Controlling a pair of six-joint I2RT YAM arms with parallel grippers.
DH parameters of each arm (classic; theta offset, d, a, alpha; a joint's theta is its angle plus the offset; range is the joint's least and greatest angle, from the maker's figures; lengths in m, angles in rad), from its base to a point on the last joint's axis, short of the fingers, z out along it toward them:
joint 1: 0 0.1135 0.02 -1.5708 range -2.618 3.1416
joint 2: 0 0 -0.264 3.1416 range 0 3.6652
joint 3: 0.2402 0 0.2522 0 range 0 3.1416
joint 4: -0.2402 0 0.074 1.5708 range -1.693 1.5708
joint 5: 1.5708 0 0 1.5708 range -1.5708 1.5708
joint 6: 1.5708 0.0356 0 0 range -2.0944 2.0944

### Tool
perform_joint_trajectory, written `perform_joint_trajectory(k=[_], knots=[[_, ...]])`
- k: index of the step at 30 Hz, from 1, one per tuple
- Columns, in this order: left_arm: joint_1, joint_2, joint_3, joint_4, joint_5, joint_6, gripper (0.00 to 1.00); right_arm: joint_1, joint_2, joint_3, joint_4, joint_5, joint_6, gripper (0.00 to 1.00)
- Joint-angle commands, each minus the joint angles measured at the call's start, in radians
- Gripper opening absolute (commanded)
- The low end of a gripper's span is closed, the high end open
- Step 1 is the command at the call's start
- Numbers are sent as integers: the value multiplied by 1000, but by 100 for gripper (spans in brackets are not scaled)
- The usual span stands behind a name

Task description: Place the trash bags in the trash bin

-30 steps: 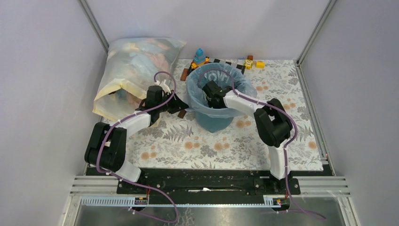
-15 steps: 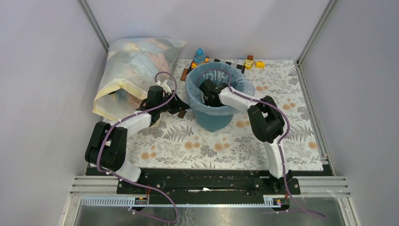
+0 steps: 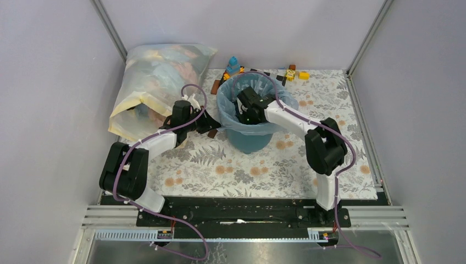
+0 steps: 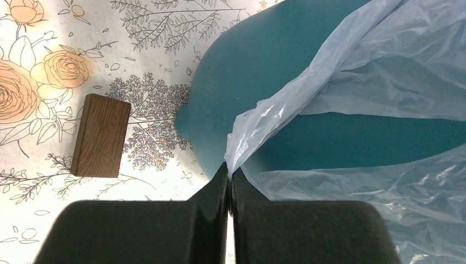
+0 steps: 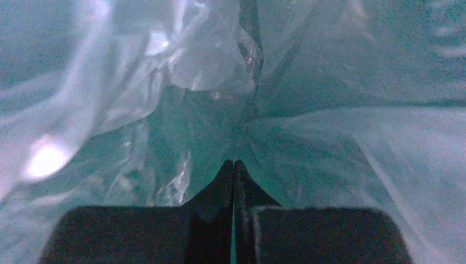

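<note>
The dark teal trash bin [image 3: 250,138] stands at mid-table, and the pale blue trash bag [image 3: 226,102] lines it and drapes over its rim. My left gripper [image 3: 216,127] is at the bin's left side. In the left wrist view it [image 4: 229,168] is shut on a pulled-out edge of the bag [image 4: 384,71], against the bin's wall [image 4: 275,66]. My right gripper [image 3: 245,113] reaches down inside the bin. In the right wrist view it [image 5: 233,163] is shut with nothing seen between the jaws, and the bag film [image 5: 329,143] surrounds it.
A large cloudy yellow-edged bag [image 3: 156,82] stuffed with items lies at the back left. Small toys [image 3: 233,66] and a yellow block [image 3: 303,75] sit behind the bin. A wooden block [image 4: 100,136] lies on the floral mat left of the bin.
My right arm's elbow has swung to the right, and its gripper has shifted slightly inside the bin. My left arm has not moved.
</note>
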Motion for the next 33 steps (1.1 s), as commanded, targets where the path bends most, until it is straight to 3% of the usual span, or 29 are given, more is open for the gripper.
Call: perform_joint_trajectory(k=[1, 5, 12, 17, 21, 25, 28, 33], knots=[[-1, -13, 27, 18, 0, 18, 0, 9, -97, 22, 11, 34, 19, 0], [-1, -22, 25, 15, -1, 18, 0, 10, -127, 81, 11, 58, 30, 0], [-1, -69, 19, -8, -35, 29, 18, 9, -212, 212, 11, 122, 22, 5], [-1, -120, 6, -21, -64, 21, 27, 9, -291, 244, 6, 32, -30, 26], [-1, -185, -11, -25, -91, 14, 34, 15, -359, 240, -15, -43, -63, 59], [-3, -249, -25, -48, -133, 11, 44, 26, -433, 213, -14, -184, -104, 81], [-3, -304, -47, -59, -172, 5, 51, 40, -468, 190, -6, -268, -112, 87], [-3, -361, -51, -115, -233, 14, 57, 104, -454, 186, -48, -244, -165, 81]])
